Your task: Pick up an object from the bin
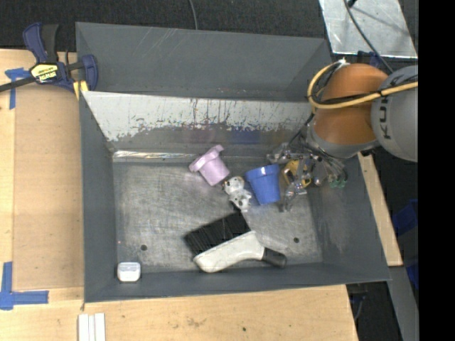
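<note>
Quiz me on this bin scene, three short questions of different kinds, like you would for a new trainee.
1. True or false: the blue cup lies in the right half of the bin, close beside the gripper.
2. What colour is the second cup, just left of the blue one?
3. Which thing lies nearest the bin's lower left corner in the view?
A) the brush
B) the small white block
C) the blue cup
Key: 1 true; 2 lilac pink; 3 B.
</note>
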Controlling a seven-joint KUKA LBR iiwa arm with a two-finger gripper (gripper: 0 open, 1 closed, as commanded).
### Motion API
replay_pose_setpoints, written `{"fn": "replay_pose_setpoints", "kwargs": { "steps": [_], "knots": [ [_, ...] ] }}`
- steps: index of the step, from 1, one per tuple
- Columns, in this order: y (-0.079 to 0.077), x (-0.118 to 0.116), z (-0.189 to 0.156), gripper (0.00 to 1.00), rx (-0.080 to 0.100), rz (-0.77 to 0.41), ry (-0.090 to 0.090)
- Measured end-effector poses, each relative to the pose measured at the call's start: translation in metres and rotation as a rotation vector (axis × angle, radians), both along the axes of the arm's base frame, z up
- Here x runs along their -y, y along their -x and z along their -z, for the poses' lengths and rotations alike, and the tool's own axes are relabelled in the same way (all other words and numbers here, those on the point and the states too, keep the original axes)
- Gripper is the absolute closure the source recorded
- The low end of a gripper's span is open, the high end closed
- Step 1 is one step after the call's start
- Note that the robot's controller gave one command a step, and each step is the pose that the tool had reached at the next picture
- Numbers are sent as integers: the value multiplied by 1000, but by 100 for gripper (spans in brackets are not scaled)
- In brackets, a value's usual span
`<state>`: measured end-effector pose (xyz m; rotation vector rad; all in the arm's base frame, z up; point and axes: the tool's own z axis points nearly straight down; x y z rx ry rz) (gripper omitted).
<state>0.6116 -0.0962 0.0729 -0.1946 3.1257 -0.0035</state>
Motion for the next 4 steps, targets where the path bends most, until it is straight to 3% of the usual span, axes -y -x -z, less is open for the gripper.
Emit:
{"fn": "replay_pose_setpoints", "kwargs": {
  "steps": [1, 2, 3, 4],
  "knots": [
    [-2, 0, -3, 100, 7, 0, 0],
    [-2, 0, -3, 100, 7, 0, 0],
    [2, -1, -51, 100, -12, -2, -2],
    [2, -11, -112, 100, -9, 34, -2]
  ]
}}
